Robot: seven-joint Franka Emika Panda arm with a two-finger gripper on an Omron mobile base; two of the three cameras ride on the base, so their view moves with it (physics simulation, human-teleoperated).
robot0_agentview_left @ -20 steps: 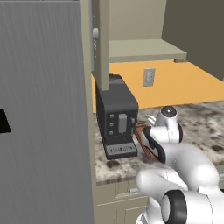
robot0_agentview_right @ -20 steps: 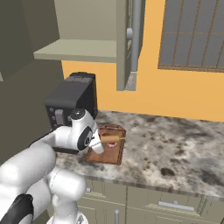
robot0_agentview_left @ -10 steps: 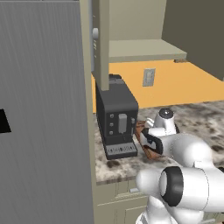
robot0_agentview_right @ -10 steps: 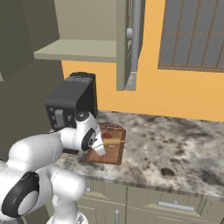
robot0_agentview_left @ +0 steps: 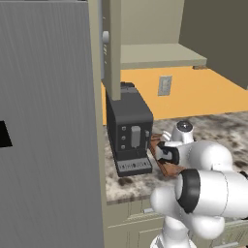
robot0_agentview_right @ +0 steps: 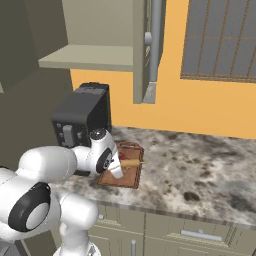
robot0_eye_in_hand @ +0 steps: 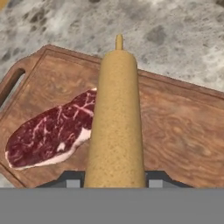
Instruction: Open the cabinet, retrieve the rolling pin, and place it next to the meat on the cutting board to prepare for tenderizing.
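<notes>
The gripper (robot0_eye_in_hand: 114, 183) is clamped on the rolling pin (robot0_eye_in_hand: 116, 118), which juts straight out ahead of it — just above the cutting board (robot0_eye_in_hand: 175, 127). The meat (robot0_eye_in_hand: 52, 131) lies to the pin's left in the hand view. The cabinet (robot0_agentview_right: 102, 50) stands open overhead.

Glossy white rounded arm (robot0_agentview_right: 47, 167) segments with dark joint rings.

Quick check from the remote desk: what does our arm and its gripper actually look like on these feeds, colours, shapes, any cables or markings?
The arm is built of glossy white rounded links, fat and tube-like, joined by dark grey to black rings and round end caps. The wrist ends in a white knob with a dark disc. The gripper shows as two small dark grey fingertips. I see no loose cables, labels or markings.
</notes>
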